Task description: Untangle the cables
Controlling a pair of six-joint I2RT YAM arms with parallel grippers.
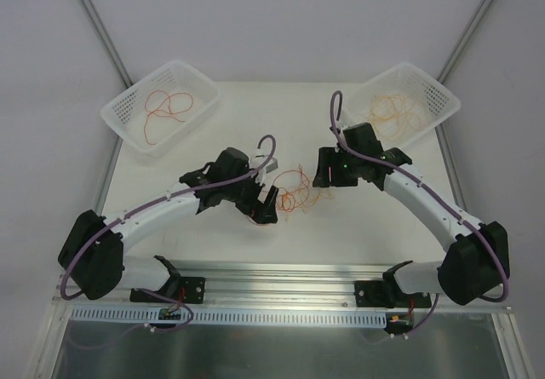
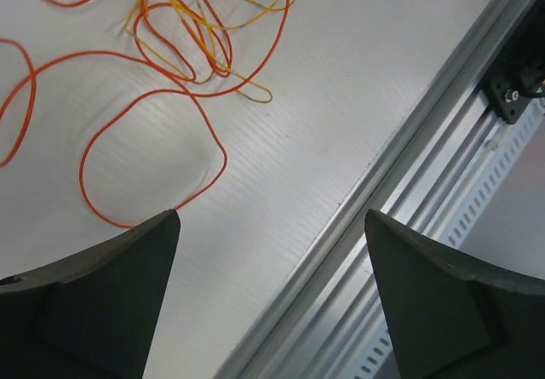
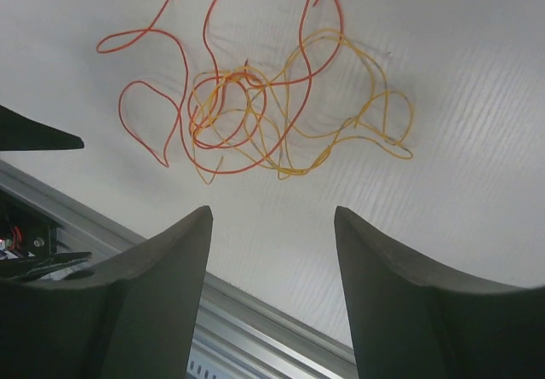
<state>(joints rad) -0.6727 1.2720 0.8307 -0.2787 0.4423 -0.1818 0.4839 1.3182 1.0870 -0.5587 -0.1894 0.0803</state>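
Cables tangled btwn L gripper, R gripper; jaws apart.

There are two white baskets, the left basket and the right basket, and two arms, the left arm and the right arm. There are three bunches of cables: the red bunch, the yellow bunch and the mixed tangle. The single wires I cannot count.

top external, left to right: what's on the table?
left basket → left end effector → cable tangle → right end effector → right basket
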